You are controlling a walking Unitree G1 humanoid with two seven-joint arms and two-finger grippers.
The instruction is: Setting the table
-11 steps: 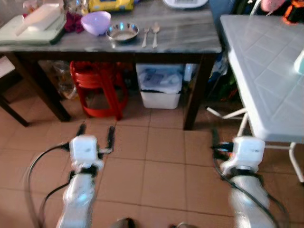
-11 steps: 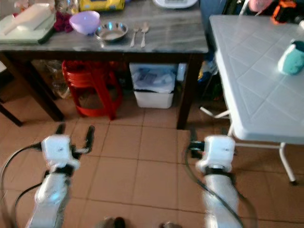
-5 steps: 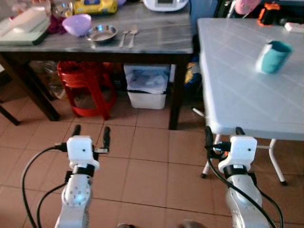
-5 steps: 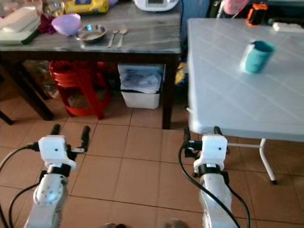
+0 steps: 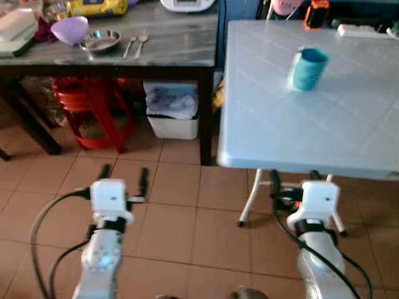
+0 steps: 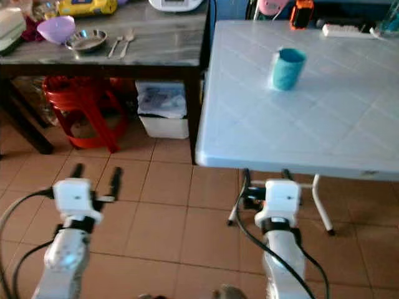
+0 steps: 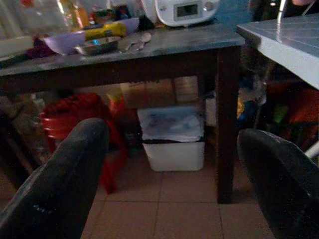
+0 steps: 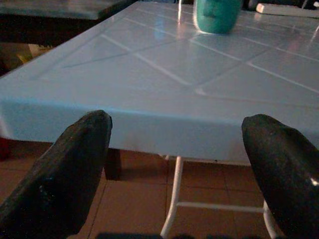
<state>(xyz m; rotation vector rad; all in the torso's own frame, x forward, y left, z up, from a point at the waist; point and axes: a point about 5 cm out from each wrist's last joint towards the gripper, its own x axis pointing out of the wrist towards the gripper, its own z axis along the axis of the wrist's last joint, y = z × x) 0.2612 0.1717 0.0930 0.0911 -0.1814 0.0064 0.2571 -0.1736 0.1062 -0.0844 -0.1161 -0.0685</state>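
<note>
White desk [image 5: 299,124]: A large pale top is seen ahead on the right, its near edge just above the right gripper. A knock against that edge or the thin legs beneath is judged likely if the arm is raised without clearance.
Dark desk [image 5: 174,53]: It stands at the back left, beside the white desk's left edge; the tableware is carried around the middle of its length, well apart from both grippers.
Cup [image 5: 308,68]: A teal cup stands upright on the white desk, toward the far edge, long axis vertical, mouth up. It could be tipped by a sweeping arm.
Purple bowl [image 5: 70,28]: Upright, mouth up.
Steel bowl [image 5: 100,41]: Beside the purple bowl.
Spoons [image 5: 134,45]: Two lie side by side, long axes running toward the near edge, bowls at the far end; slipping on pickup is judged possible.
Left gripper [image 5: 123,180]: Fingers held apart, empty, over the floor.
Right gripper [image 5: 293,180]: Fingers apart, empty.
</note>
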